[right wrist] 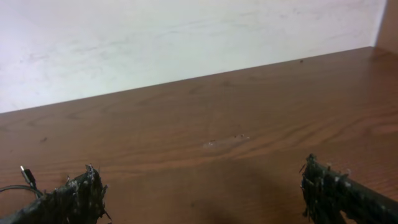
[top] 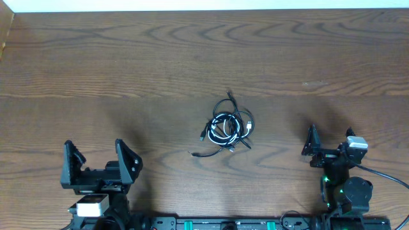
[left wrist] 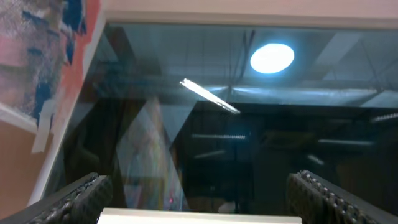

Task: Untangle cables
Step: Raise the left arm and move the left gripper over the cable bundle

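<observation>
- Cables (top: 229, 130): heaped in one small tangle near the middle of the desk (top: 128, 76), between the two arms and somewhat closer to the right one.
- Inside the heap: white cable (top: 219, 128) coiled in loops, wound through with black cables (top: 246, 121); impossible to tell which strand crosses over which.
- Poking out of the tangle: a black end (top: 230, 97) toward the far side, a small plug (top: 202, 136) on the left, a black tail (top: 197, 154) trailing toward the near left.
- Left hand (top: 94, 148): released, jaws spread wide, nothing between them; moving high above the near-left part of the desk, well apart from the cables.
- From the left wrist: left hand (left wrist: 202, 199) tipped upward, ribbed fingers (left wrist: 78, 198) in both lower corners, with a dark glass pane and a round ceiling light (left wrist: 272, 57) beyond.
- Right hand (top: 330, 137): released, jaws wide, gripping nothing; by the near-right edge, apart from the tangle.
- From the right wrist: right hand (right wrist: 205, 199) low over the wood grain, fingers (right wrist: 74, 199) in the lower corners, white wall (right wrist: 155, 43) behind the desk's far edge, a thin cable tip (right wrist: 25, 174) just showing at the left border.
</observation>
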Action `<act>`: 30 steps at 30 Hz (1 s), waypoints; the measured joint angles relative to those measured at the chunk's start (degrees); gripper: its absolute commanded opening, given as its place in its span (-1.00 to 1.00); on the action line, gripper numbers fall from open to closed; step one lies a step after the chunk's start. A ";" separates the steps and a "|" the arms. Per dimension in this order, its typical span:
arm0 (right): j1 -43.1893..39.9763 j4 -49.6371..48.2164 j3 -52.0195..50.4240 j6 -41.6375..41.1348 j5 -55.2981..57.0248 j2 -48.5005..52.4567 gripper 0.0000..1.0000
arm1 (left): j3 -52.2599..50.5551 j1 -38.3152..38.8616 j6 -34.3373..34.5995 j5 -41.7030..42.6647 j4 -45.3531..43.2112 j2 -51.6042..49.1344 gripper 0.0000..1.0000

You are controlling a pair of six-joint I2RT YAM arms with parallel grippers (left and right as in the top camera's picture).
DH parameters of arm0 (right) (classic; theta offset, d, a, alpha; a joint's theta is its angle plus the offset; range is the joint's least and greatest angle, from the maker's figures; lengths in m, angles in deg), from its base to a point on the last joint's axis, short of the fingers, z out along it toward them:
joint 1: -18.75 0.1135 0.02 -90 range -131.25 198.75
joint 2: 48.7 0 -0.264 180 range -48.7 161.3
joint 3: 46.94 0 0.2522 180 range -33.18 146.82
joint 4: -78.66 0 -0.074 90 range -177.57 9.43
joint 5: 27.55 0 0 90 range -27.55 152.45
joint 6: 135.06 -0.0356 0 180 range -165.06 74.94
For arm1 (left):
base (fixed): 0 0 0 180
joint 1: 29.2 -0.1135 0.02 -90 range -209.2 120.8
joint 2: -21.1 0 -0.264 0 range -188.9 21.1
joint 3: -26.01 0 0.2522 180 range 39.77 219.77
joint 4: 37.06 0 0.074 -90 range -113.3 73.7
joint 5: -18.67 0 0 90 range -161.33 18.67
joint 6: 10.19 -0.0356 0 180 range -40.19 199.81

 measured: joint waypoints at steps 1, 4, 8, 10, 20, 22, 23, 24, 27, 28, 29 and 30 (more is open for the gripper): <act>0.00 0.00 0.00 0.00 0.00 0.00 0.99 | 0.68 0.00 0.00 0.00 0.50 -0.11 0.91; 0.00 -0.02 0.00 0.00 0.00 0.00 0.98 | 4.63 0.00 0.00 -0.02 2.34 -1.42 0.92; 0.00 -0.02 0.00 0.00 0.00 0.04 0.99 | 13.92 0.00 0.76 -0.02 10.23 -6.05 0.92; 0.00 0.00 0.00 0.00 0.00 0.04 0.98 | 18.86 0.00 2.19 0.20 17.40 -9.20 0.91; 0.00 0.00 0.02 0.02 0.00 0.07 0.99 | 42.12 0.00 5.88 15.08 54.29 -30.14 0.92; 0.00 0.00 0.00 0.02 -0.02 0.07 0.99 | 46.66 0.00 7.56 17.79 61.81 -33.92 0.92; 0.00 0.00 0.00 0.02 -0.02 0.07 0.98 | 48.35 0.00 8.37 18.62 64.98 -35.26 0.92; 0.00 0.00 0.00 0.02 -0.02 0.07 0.99 | 50.18 0.00 9.62 19.80 68.26 -36.74 0.91; 0.00 0.00 0.00 0.02 0.00 0.07 0.99 | 53.44 0.00 13.44 23.47 74.36 -39.78 0.92; 0.00 0.00 0.02 0.02 0.00 0.07 0.98 | 53.86 0.00 14.78 24.79 75.67 -40.39 0.92; 0.00 0.00 0.00 0.02 0.00 0.07 0.99 | 54.01 0.00 16.13 26.08 77.07 -40.92 0.92; 0.00 0.00 0.00 0.02 0.00 0.07 0.98 | 54.10 0.00 17.64 27.36 78.82 -41.35 0.92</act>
